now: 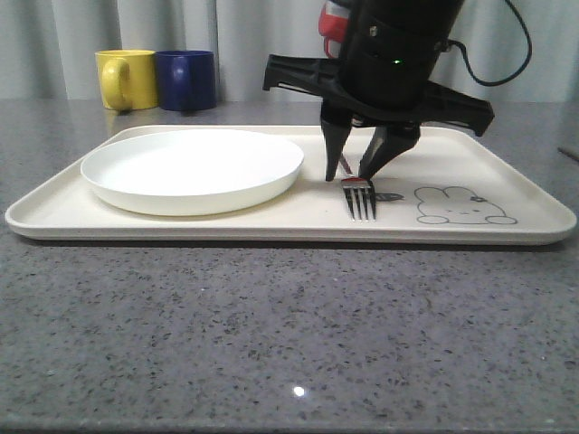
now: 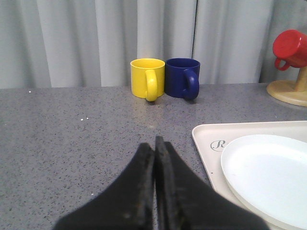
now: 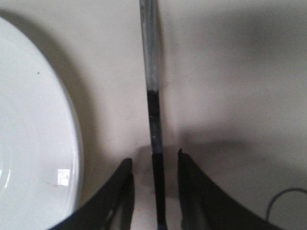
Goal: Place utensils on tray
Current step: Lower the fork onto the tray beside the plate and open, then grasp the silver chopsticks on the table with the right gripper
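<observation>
A silver fork [image 1: 360,199] lies on the cream tray [image 1: 507,172], tines toward the table's front edge, just left of the rabbit drawing [image 1: 463,206]. My right gripper [image 1: 349,174] stands open over the fork. One finger is on each side of the handle [image 3: 152,96], and neither finger touches it. In the right wrist view the gripper [image 3: 154,157] straddles the handle, with tray surface visible in the gaps. My left gripper [image 2: 156,141] is shut with nothing in it, above the grey table to the left of the tray [image 2: 211,139].
A white plate [image 1: 193,167] fills the tray's left half, close beside the fork. A yellow mug [image 1: 125,79] and a blue mug [image 1: 186,80] stand behind the tray. A red mug [image 2: 290,48] hangs on a wooden stand [image 2: 288,91] at the back.
</observation>
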Action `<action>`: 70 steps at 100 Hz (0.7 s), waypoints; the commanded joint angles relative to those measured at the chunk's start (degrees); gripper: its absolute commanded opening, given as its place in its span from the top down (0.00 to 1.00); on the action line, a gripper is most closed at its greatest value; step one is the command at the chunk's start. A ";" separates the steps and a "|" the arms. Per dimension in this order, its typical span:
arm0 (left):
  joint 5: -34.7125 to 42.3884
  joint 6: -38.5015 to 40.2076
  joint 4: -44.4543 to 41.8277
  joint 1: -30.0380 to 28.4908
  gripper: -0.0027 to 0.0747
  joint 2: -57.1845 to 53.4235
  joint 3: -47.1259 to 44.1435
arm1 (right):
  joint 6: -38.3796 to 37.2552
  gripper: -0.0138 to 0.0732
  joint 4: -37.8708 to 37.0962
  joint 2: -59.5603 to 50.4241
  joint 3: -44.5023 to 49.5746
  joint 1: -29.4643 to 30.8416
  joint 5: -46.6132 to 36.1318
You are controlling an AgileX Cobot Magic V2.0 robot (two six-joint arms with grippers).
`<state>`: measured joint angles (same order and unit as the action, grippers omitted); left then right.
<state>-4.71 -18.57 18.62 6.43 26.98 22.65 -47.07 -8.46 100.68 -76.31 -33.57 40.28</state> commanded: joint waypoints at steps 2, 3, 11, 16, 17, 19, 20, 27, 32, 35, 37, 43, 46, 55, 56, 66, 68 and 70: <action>4.71 -0.03 0.62 -0.09 0.99 0.22 1.64 | -0.04 0.47 -0.49 -2.70 -1.48 -0.07 -1.19; 4.71 -0.03 0.62 -0.09 0.99 0.22 1.64 | -0.05 0.47 -0.49 -2.76 -1.48 -0.07 -1.19; 4.71 -0.03 0.62 -0.09 0.99 0.22 1.64 | 0.11 0.47 -0.85 -3.78 -1.55 -0.07 -1.04; 4.71 -0.03 0.62 -0.09 0.99 0.22 1.64 | 0.19 0.47 -1.66 -4.89 -1.55 -0.07 -0.98; 4.71 -0.03 0.62 -0.09 0.99 0.22 1.64 | 0.19 0.47 -1.88 -5.04 -1.55 -0.02 -0.98; 4.71 -0.03 0.62 -0.09 0.99 0.22 1.64 | 0.19 0.47 -2.19 -5.47 -1.55 -0.02 -0.91; 4.71 -0.03 0.62 -0.09 0.99 0.22 1.64 | 0.19 0.47 -2.30 -5.65 -1.55 -0.02 -0.83; 4.71 -0.03 0.62 -0.09 0.99 0.22 1.64 | 0.24 0.47 -3.77 -7.39 -1.55 0.53 -0.18; 4.71 -0.03 0.62 -0.09 0.99 0.22 1.64 | 0.88 0.47 -4.51 -8.67 -1.55 1.25 0.56; 4.71 -0.03 0.62 -0.09 0.99 0.22 1.64 | 1.83 0.47 -4.63 -9.58 -1.55 1.80 0.93; 4.71 -0.03 0.62 -0.09 0.99 0.22 1.64 | 2.53 0.47 -4.63 -9.97 -1.55 2.29 1.25; 4.71 -0.03 0.62 -0.09 0.99 0.22 1.64 | 4.82 0.47 -4.57 -11.58 -1.55 4.03 2.56; 4.71 -0.03 0.62 -0.09 0.99 0.22 1.64 | 5.87 0.47 -4.57 -12.27 -1.55 4.99 3.26; 4.71 -0.03 0.62 -0.09 0.99 0.22 1.64 | 9.92 0.47 -4.53 -14.02 -1.55 8.64 6.05; 4.71 -0.03 0.62 -0.09 0.99 0.22 1.64 | 10.46 0.47 -4.53 -14.28 -1.55 8.96 6.27; 4.71 -0.03 0.62 -0.09 0.99 0.22 1.64 | 15.12 0.47 -3.81 -15.48 -1.49 13.89 8.68; 4.71 -0.03 0.62 -0.09 0.99 0.22 1.64 | 16.20 0.47 -3.52 -15.55 -1.49 14.56 9.00; 4.71 -0.03 0.62 -0.09 0.99 0.22 1.64 | 17.41 0.47 -3.27 -15.71 -1.49 15.56 9.34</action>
<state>-4.71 -18.57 18.62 6.43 26.98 22.65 -34.47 -11.28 88.17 -76.31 -21.34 49.66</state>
